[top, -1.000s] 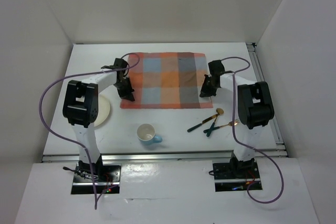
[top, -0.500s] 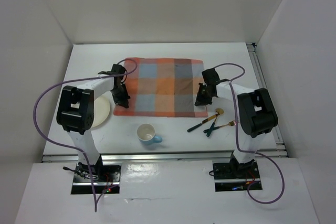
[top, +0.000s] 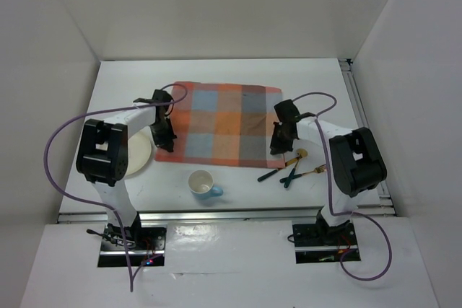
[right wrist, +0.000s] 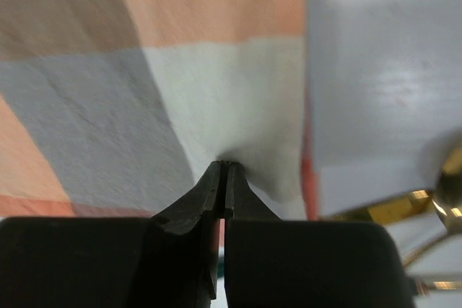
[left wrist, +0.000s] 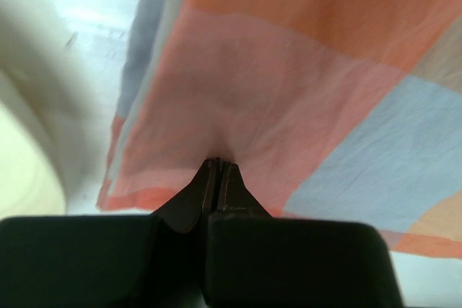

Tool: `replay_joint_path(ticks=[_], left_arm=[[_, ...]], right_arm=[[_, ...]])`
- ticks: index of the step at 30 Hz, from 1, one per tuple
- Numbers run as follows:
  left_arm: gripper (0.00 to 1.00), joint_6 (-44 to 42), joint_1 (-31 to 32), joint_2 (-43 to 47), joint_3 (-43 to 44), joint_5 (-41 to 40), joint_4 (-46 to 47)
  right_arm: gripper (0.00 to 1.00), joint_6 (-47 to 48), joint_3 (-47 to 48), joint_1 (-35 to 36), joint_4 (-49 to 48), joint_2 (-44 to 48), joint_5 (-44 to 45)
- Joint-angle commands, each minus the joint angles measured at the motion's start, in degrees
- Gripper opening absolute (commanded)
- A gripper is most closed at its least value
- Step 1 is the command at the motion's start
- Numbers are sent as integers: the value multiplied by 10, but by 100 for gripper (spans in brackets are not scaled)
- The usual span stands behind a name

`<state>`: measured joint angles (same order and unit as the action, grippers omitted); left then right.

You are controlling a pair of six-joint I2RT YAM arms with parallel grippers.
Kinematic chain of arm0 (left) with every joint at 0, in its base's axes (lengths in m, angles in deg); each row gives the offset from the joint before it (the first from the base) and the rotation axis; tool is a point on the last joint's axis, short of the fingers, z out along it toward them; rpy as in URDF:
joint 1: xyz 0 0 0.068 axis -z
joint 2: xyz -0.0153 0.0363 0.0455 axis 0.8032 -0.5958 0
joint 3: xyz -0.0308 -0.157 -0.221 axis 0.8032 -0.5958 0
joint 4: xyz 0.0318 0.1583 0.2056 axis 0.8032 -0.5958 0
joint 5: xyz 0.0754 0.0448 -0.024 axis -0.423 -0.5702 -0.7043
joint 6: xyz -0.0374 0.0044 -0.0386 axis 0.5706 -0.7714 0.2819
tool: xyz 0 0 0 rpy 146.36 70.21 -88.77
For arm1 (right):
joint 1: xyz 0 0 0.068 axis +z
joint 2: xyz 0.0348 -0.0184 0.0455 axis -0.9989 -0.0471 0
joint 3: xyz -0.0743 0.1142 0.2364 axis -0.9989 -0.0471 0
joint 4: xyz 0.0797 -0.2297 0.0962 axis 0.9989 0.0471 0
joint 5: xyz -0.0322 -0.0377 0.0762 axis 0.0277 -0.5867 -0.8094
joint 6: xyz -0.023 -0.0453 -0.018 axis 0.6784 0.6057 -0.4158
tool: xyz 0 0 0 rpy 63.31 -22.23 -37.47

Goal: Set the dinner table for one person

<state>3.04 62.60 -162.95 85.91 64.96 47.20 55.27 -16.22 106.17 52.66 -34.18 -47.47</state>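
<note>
The table (top: 216, 70) spans the space before both arms, the mat (top: 216, 117) lies mid-table with the plate (top: 138, 154) near its left edge, and I'm placing the mat, left gripper (left wrist: 219, 167) and right gripper (right wrist: 224, 168) each clamped on a near corner; next, I judge, settle it flat and let go.

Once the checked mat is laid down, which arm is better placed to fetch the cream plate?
Probably the left. The left gripper, shut on the near left corner of the mat, sits beside the plate. The right gripper pinches the other near corner, beside the cutlery, across the mat from the plate.
</note>
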Motion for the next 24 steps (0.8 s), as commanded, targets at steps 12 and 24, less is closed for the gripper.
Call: replay_joint_path(ticks=[12,24], left_arm=[[13,-34,12,127,196,-10,-136],[24,-22,-37,281,187,-1,-89]], right_arm=[[63,76,186,97,116,119,7],[98,125,250,372,143,32,25]])
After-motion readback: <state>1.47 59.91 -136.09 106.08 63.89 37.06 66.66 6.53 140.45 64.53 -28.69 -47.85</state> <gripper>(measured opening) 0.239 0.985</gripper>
